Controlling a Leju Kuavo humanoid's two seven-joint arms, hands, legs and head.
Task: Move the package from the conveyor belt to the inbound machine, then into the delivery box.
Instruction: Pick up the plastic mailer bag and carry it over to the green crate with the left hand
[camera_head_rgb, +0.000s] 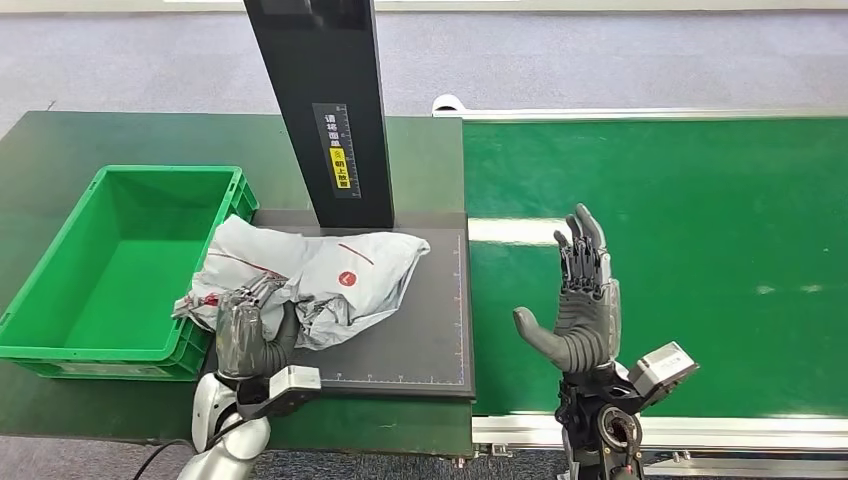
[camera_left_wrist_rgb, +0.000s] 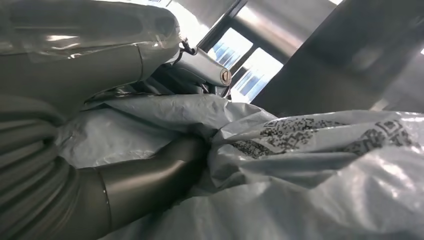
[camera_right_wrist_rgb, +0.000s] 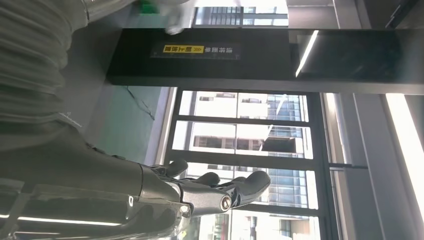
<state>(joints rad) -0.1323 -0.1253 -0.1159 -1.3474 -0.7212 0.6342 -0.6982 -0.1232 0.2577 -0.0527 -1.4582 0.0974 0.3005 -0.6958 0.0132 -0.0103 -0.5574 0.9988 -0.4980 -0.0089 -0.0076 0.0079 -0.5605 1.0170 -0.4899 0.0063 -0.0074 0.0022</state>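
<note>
The package (camera_head_rgb: 320, 275), a crumpled grey mailer bag, lies on the dark plate of the inbound machine (camera_head_rgb: 420, 340), at the foot of its black post, with its near-left corner drooping over the rim of the green box (camera_head_rgb: 60, 290) just beside the plate. The left hand (camera_head_rgb: 248, 325) grips that corner: the left wrist view shows the thumb and fingers closed into the plastic next to the printed codes. The right hand (camera_head_rgb: 585, 300) is held upright above the belt (camera_head_rgb: 700, 250) on the far side of the machine from the box, fingers spread, holding nothing. The belt-to-machine step looks finished, and the transfer into the box is in hand. The next move seems to call for lifting the bag off the plate, carrying it over the box wall and releasing it inside, while keeping the slack plastic from catching the rim
</note>
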